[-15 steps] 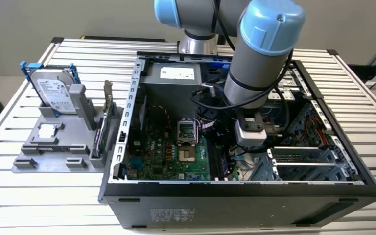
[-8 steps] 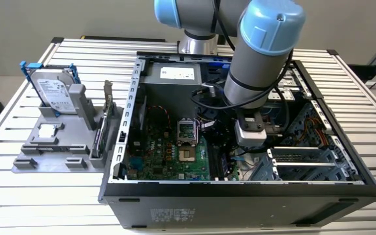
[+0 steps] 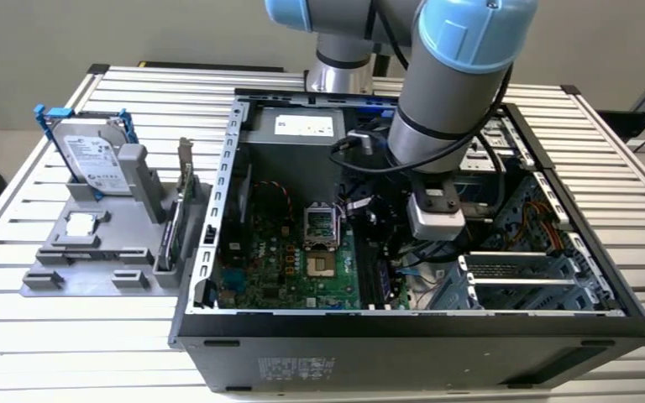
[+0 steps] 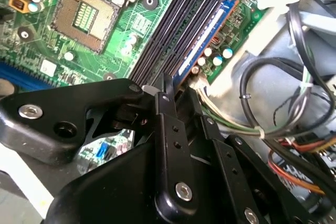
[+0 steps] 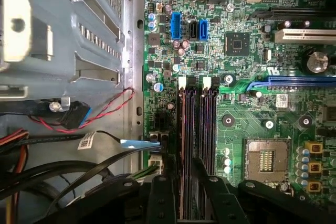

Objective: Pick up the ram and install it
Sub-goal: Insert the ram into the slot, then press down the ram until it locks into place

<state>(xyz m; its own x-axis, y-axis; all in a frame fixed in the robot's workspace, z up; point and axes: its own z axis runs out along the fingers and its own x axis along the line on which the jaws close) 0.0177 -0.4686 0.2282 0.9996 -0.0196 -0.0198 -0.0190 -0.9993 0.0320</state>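
Reaches down from the top centre of the exterior view into the open case [image 3: 205, 252], wrist near vertical, forearm leaning a little toward the exterior view's right. Puts the gripper [image 4: 181, 90] low over the memory slots [image 5: 208, 124], in the lower middle of that frame, just to the right of the processor socket [image 4: 84, 14].

Finds the ram [image 4: 210, 32] directly beneath and between the fingers [image 4: 167, 109], on edge in the outermost slot, nearest the motherboard [image 5: 252, 77] edge and the loose cables [image 4: 273, 108]. Runs lengthwise along the slot, parallel to its empty neighbours, away from the tool. Straddles the stick's near end, fingers wide open on either side, not pinching it. Cannot tell whether fully seated.
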